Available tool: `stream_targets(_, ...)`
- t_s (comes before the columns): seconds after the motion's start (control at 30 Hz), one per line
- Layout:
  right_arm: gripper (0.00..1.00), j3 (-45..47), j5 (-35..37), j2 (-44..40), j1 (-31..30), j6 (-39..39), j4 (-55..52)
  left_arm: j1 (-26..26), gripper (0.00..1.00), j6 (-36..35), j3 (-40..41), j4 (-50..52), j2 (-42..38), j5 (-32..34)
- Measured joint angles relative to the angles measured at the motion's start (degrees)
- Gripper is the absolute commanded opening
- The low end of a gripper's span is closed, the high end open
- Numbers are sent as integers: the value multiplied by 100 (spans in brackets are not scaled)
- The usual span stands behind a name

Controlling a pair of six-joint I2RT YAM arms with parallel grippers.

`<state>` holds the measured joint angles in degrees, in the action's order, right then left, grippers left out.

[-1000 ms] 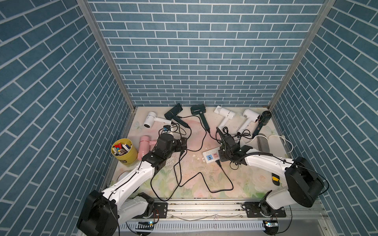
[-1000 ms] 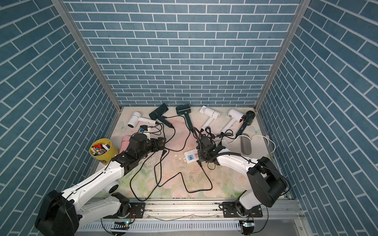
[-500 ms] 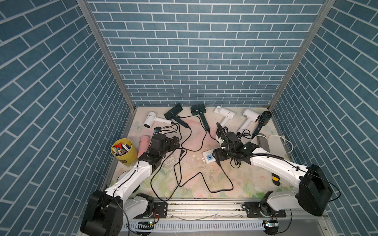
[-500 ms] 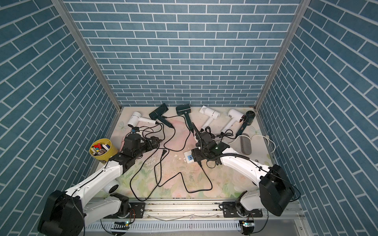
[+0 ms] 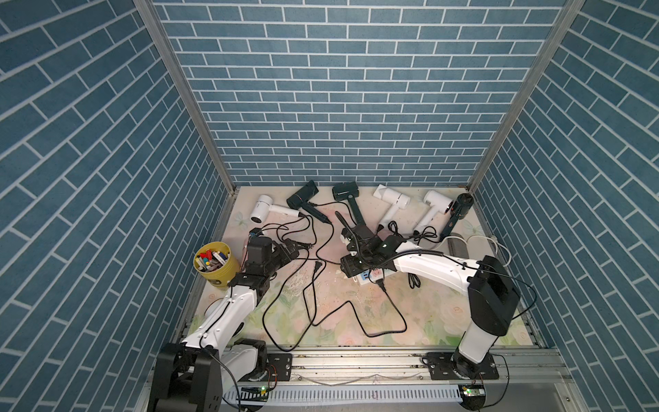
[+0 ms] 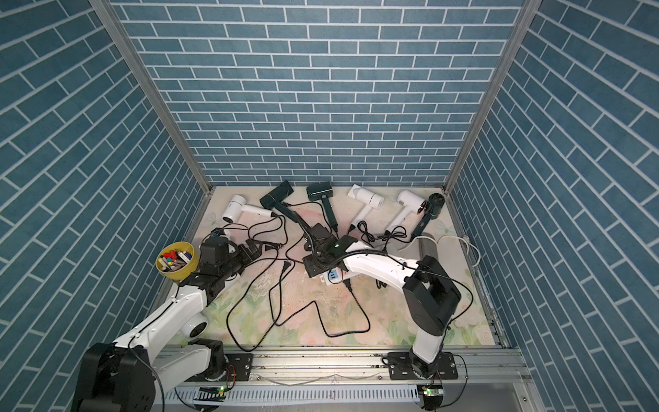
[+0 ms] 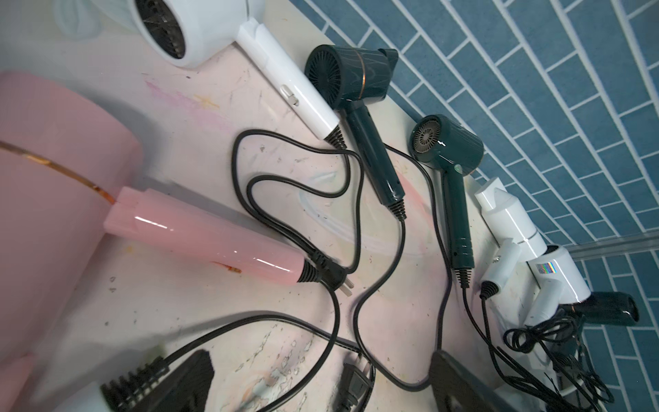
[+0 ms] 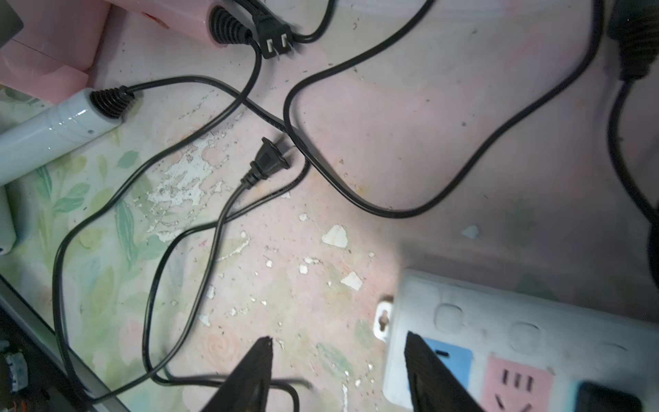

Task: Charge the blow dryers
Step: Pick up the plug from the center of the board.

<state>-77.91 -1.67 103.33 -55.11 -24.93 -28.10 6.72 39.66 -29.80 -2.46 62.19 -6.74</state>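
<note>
Right wrist view is showing my right end effector (image 8: 338,335) with its fingers spread and nothing between them, hovering just beside the white power strip (image 8: 499,331) on the desk (image 8: 392,160). A loose black plug (image 8: 269,160) is lying flat out ahead of those fingers, well clear of them, and I am judging that the coming move is turning on it. In both top views this plug is sitting between my two arms, with the right end effector standing roughly between it and the strip. Its long axis is running near-to-far across the desk, cord trailing toward the robot's base and prongs pointing away, so it is not aiming at the strip. My left end effector (image 7: 321,353) is also standing wide apart and empty, and the plug is showing almost between its fingers in the left wrist view, so I am reading the left arm as the nearer one, though not by much. The pink dryer (image 7: 199,235) is lying beside the left arm, a second plug (image 7: 338,278) just off its handle end. Most of the other blow dryers (image 6: 367,198) are lying in a row along the back wall.
</note>
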Motion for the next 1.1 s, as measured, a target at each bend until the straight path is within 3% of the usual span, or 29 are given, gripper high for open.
stream_targets(0.4, 60, -2041, 737, 1895, -776, -728, -529, -409, 99, 227, 70, 48, 7, -42)
stream_targets(0.57, 47, -2750, 1067, 2459, -925, -973, -887, -459, 99, 302, 70, 146, 72, -39)
stream_targets(0.9, 32, -3777, 1309, 3307, -1014, -1250, -1508, -553, 100, 345, 70, 326, -181, 162)
stream_targets(1.1, 30, -4190, 1325, 3613, -1014, -1285, -1725, -575, 99, 354, 70, 369, -306, 243)
